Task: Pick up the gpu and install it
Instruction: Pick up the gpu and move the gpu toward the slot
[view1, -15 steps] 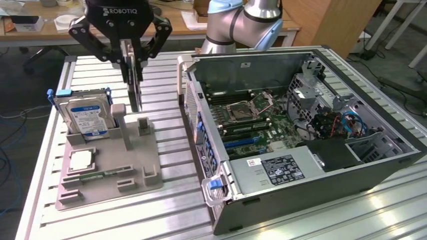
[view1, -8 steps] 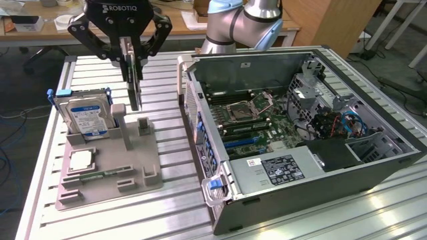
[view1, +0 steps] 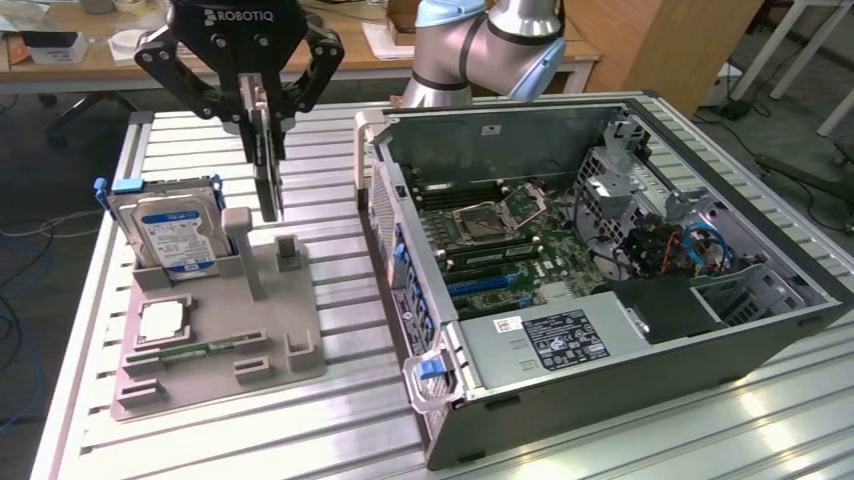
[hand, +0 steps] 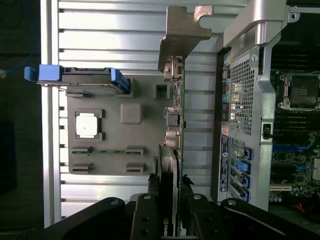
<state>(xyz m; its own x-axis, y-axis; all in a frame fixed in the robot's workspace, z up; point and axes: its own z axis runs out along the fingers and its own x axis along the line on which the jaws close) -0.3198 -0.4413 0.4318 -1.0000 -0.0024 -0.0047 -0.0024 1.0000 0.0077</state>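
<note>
Slatted tabletop (view1: 267, 440): the gpu (view1: 270, 175) is clamped upright by the hand (view1: 264, 105) above a grey tray (view1: 200, 375); carried low, it could be struck against the computer case (view1: 601, 390).

Parts count
One gripper (view1: 262, 128), one gpu (view1: 270, 175), one hard drive (view1: 167, 228), one processor chip (view1: 163, 320), one memory stick (view1: 200, 348), one grey holder (view1: 302, 318), one open computer case (view1: 641, 395).

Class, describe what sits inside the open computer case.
A green motherboard with a bare processor socket, blue cables and a labelled power supply; the board beneath that supply is covered.
</note>
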